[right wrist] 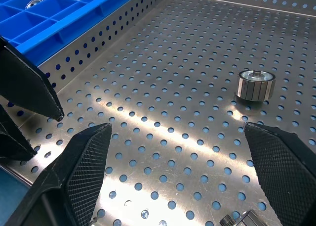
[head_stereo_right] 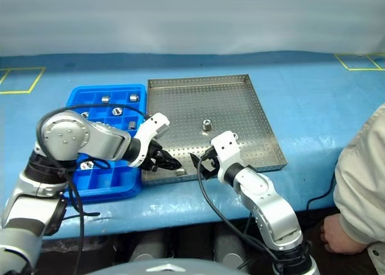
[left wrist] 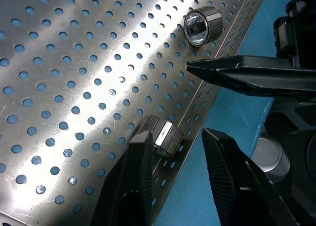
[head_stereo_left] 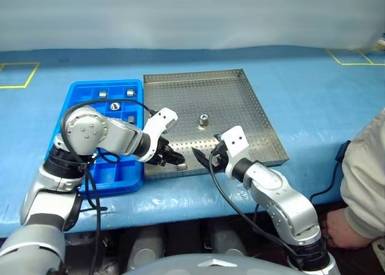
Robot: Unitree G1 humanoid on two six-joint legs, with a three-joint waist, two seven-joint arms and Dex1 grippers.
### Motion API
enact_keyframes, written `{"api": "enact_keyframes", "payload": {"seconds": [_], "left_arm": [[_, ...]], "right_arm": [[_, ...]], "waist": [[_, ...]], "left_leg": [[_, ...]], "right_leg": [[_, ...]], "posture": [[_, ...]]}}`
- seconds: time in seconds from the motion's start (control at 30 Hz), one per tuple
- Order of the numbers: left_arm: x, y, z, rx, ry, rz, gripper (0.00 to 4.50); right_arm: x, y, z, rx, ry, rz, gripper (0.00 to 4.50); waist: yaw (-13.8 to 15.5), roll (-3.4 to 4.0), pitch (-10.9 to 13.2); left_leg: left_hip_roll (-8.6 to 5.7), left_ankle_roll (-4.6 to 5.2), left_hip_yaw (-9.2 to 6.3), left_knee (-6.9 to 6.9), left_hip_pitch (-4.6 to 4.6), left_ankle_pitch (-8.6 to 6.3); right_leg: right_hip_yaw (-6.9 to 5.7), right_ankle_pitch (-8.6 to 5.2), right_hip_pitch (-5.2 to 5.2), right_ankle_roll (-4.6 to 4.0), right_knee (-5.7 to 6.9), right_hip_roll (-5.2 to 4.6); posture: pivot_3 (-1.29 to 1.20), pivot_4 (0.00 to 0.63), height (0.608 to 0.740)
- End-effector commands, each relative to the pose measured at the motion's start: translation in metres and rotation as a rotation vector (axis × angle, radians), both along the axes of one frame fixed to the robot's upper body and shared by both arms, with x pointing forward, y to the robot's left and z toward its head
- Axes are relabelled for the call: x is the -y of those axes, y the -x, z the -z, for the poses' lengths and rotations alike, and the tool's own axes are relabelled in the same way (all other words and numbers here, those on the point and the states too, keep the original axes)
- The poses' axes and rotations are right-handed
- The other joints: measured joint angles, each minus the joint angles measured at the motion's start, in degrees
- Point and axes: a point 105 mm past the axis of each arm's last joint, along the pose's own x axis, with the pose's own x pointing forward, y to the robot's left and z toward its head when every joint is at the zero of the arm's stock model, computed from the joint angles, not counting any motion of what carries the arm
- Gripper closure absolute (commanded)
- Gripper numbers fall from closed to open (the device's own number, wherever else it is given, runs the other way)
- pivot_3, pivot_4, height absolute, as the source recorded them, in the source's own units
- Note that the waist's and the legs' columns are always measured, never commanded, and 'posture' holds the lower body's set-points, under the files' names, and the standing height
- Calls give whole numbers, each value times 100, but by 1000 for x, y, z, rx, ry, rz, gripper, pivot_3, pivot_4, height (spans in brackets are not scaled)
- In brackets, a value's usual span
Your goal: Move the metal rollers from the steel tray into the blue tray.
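Observation:
The steel tray (head_stereo_left: 240,106) lies mid-table with the blue tray (head_stereo_left: 90,166) against its left side. One metal roller (head_stereo_left: 204,119) stands in the middle of the steel tray's floor. A second roller (left wrist: 163,135) lies on its side by the front rim, just past the tips of my left gripper (left wrist: 174,136). That gripper is open and tilted down over the front left corner, holding nothing. My right gripper (right wrist: 177,127) hovers wide open low over the front rim, facing the upright roller (right wrist: 256,85). Several rollers (head_stereo_left: 115,106) sit in the blue tray's compartments.
The two grippers' tips are close together at the tray's front edge, with the left gripper's fingers (right wrist: 29,87) showing in the right wrist view. A person's sleeve and hand (head_stereo_left: 361,185) are at the table's right front. Yellow tape marks (head_stereo_left: 18,76) lie at the back.

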Motion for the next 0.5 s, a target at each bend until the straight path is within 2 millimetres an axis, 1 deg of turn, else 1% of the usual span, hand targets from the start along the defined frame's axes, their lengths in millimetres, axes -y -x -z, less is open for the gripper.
{"api": "enact_keyframes", "payload": {"seconds": [0.03, 0.2, 0.33, 0.5], "left_arm": [[4, -4, 1, -10, -18, 6, 1333], [11, -10, 11, -78, -2, -27, 1333], [12, -14, 20, -134, -2, -77, 1333], [14, -8, 24, -174, -12, -63, 1333]], "right_arm": [[0, -1, -9, 42, -12, 2, 0], [3, 0, -8, 40, -14, 24, 0], [4, 2, -7, 37, -19, 36, 0], [3, 2, -7, 37, -27, 41, 0]], "waist": [[0, 0, 0], [-16, 0, 0], [-28, 0, 0], [-35, 0, 0]], "left_leg": [[0, 0, 0, 0, 0, 0], [1, 1, 0, 1, 0, -1], [2, 2, 0, 0, 0, -1], [3, 3, 1, 0, -2, -2]], "right_leg": [[0, 0, 0, 0, 0, 0], [1, 0, 0, 1, 0, 0], [2, 0, -1, 1, 0, 0], [3, 1, -3, 2, 1, -1]], "posture": [[24, 150, 740], [-23, 150, 740], [-33, 150, 740], [-37, 150, 740]]}}
